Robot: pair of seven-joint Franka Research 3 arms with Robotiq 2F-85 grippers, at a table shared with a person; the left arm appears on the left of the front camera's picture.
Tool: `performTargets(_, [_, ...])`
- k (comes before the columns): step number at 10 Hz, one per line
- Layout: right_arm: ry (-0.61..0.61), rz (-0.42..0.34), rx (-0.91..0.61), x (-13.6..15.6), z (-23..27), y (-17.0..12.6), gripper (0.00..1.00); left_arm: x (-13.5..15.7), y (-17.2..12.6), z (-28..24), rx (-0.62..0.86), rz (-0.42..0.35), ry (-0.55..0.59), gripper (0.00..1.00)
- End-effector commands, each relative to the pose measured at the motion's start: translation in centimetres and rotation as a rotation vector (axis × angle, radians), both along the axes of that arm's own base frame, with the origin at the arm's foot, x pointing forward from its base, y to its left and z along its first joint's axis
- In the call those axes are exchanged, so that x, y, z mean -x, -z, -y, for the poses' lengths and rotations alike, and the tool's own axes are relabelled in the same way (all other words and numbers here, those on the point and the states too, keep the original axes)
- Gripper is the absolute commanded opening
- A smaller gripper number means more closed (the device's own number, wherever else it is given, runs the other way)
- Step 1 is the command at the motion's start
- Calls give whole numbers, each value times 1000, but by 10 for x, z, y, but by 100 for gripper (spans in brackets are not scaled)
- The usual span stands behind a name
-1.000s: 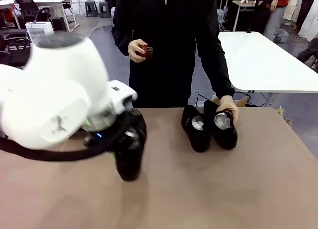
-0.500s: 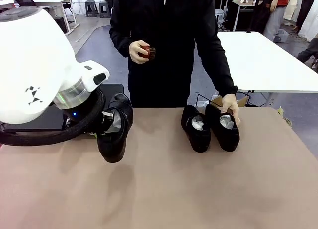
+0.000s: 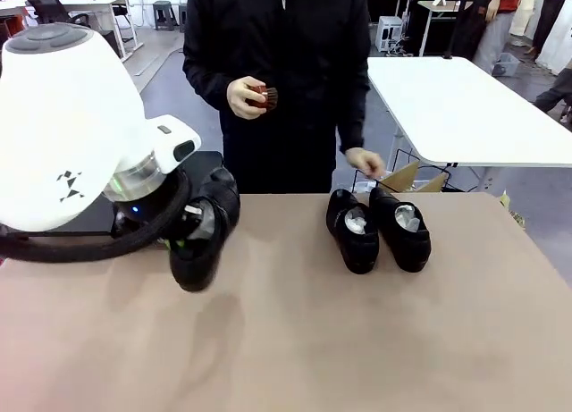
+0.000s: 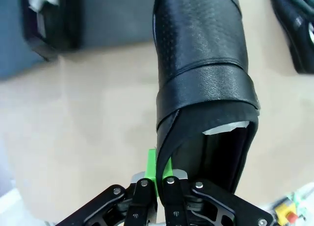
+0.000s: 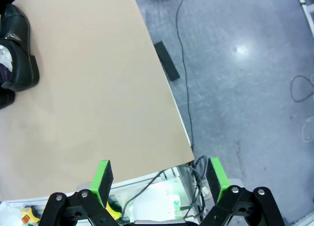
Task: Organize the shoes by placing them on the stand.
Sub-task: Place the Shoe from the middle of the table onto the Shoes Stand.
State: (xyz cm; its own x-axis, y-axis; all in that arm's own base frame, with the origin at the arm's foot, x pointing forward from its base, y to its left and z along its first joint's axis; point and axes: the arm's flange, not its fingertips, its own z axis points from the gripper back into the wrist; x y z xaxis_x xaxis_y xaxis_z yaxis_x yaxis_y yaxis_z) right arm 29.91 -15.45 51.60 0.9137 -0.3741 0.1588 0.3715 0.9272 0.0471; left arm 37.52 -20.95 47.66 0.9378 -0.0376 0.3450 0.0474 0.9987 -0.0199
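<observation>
L hand point(image 4: 160, 171) tight on shoe point(image 4: 201, 64) collar

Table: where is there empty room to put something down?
The whole near strip of the table is bare. So is the gap between the held shoe and the two shoes standing together, and the corner right of that pair. It is crowded on the left, where the left end effector holds that shoe by the stand.

Near table point(image 3: 313, 340) lies open — two shoes point(image 3: 357, 233) block the far middle, left arm point(image 3: 71, 135) bulks at left.
</observation>
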Motion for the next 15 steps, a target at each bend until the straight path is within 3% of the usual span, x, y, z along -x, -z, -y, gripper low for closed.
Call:
performTargets(1, [-13,11,1,-1,-1,-1,100,-57,-4,-18,-115,164,-8,0])
performTargets(3, [-13,11,1,-1,-1,-1,100,-92,2,-30,-103,158,-37,0])
performTargets(6, [-13,11,1,-1,-1,-1,100,-120,10,-33,-78,176,-81,0])
performTargets(11, [-13,11,1,-1,-1,-1,100,-134,37,-24,-58,266,-198,0])
performTargets(15, [-13,11,1,-1,-1,-1,100,-140,51,-21,-16,274,-212,0])
